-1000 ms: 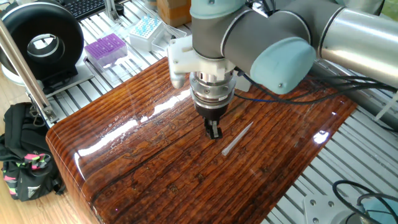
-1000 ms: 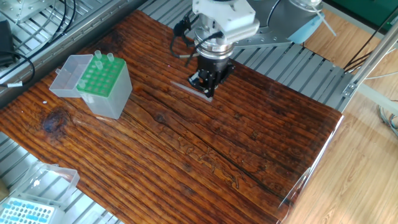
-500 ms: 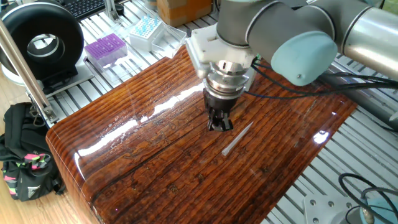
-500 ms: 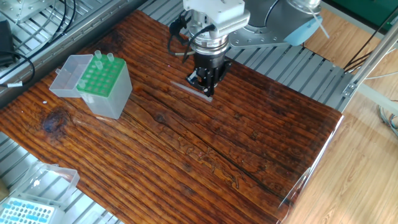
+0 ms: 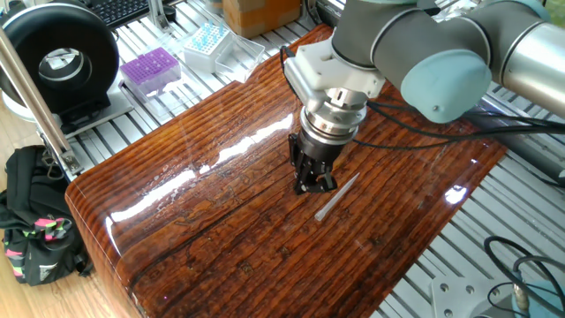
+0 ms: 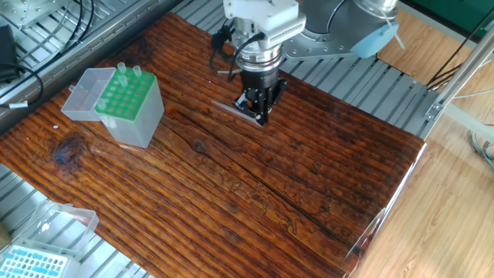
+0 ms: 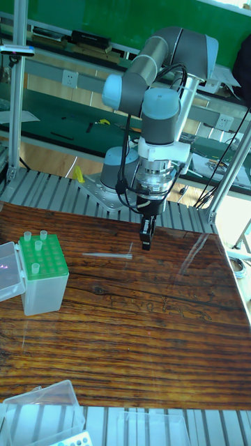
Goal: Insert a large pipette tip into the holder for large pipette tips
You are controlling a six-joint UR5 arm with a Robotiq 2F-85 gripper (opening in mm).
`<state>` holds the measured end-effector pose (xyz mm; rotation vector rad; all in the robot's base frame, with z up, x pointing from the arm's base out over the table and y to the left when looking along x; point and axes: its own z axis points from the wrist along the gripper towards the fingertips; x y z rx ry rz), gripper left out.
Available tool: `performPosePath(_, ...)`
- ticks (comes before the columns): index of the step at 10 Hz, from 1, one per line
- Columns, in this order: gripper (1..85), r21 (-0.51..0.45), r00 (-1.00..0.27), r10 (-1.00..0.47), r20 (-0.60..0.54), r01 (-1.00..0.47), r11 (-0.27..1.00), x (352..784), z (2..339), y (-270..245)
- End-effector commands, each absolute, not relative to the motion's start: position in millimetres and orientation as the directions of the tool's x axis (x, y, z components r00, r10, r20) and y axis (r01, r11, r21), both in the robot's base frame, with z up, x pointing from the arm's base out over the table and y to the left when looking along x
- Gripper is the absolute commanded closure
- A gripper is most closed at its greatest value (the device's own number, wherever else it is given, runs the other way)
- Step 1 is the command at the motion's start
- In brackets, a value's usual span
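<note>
The large pipette tip (image 5: 336, 196) (image 6: 234, 110) (image 7: 108, 256) lies flat on the glossy wooden table, with nothing holding it. My gripper (image 5: 311, 182) (image 6: 258, 115) (image 7: 146, 241) points straight down just above the wood, beside one end of the tip. Its dark fingers stand slightly apart, open, with nothing between them. The holder for large pipette tips (image 6: 128, 106) (image 7: 43, 276), a white box with a green grid top carrying a few tips, stands well off to the side near the table edge. It is out of sight in the view from the arm's side.
A purple-topped box (image 5: 150, 69) and a blue-topped box (image 5: 207, 42) sit on the slatted bench beyond the wood. A black round device (image 5: 62, 55) and a black bag (image 5: 33, 221) are at the left. A clear lid (image 6: 82, 93) lies by the holder, and another clear box (image 7: 42, 412) sits at the near edge.
The wrist has turned, so the fingers face a new way, and the gripper has shifted a little sideways toward the tip. The tip and the holder have not moved.
</note>
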<state>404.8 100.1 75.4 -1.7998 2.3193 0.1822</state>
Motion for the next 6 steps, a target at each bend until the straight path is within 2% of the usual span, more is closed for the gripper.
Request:
performPosePath(1, 70.3, -0.034, -0.216, -0.937, -0.275, -0.972, 0.234, 406.7, 73.0, 105.1)
performPosePath(6, 70.3, -0.042, -0.196, -0.943, -0.268, -0.976, 0.215, 406.8, 72.0, 102.8)
